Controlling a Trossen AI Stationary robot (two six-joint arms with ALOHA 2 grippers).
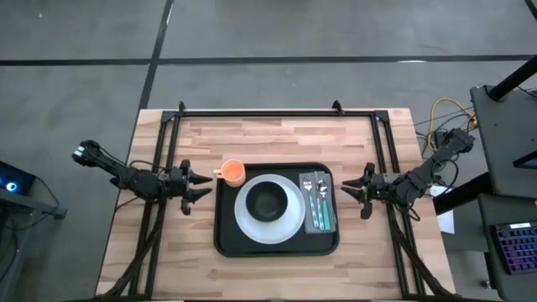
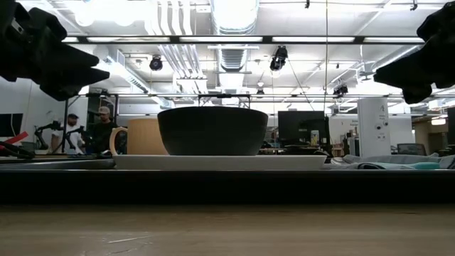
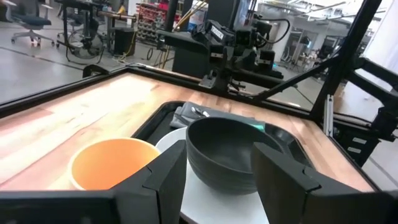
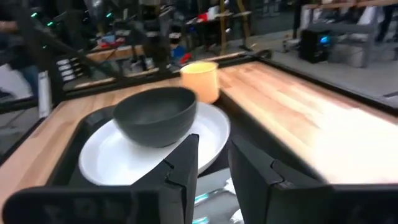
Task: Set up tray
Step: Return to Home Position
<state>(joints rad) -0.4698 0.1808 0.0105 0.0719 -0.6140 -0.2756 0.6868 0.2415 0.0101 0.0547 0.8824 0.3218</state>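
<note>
The black tray (image 1: 221,243) lies mid-table. On it rests a white plate (image 1: 248,223) with a dark bowl (image 1: 268,201) standing in its middle. An orange cup (image 1: 233,173) stands upright at the tray's far-left corner. A grey napkin (image 1: 329,220) with cutlery (image 1: 315,195) on top lies flat on the tray's right part. My left gripper (image 1: 201,185) hovers open just left of the tray, near the cup. My right gripper (image 1: 349,190) hovers mostly shut just right of the tray, beside the napkin. Both point toward the tray and touch nothing.
A black metal frame (image 1: 268,112) runs along the table's far edge and down both sides behind the arms. Bare wood (image 1: 277,138) lies between the tray and the far edge. Cables and equipment (image 1: 503,126) stand off the table's right side. People (image 2: 89,131) sit far off in the room.
</note>
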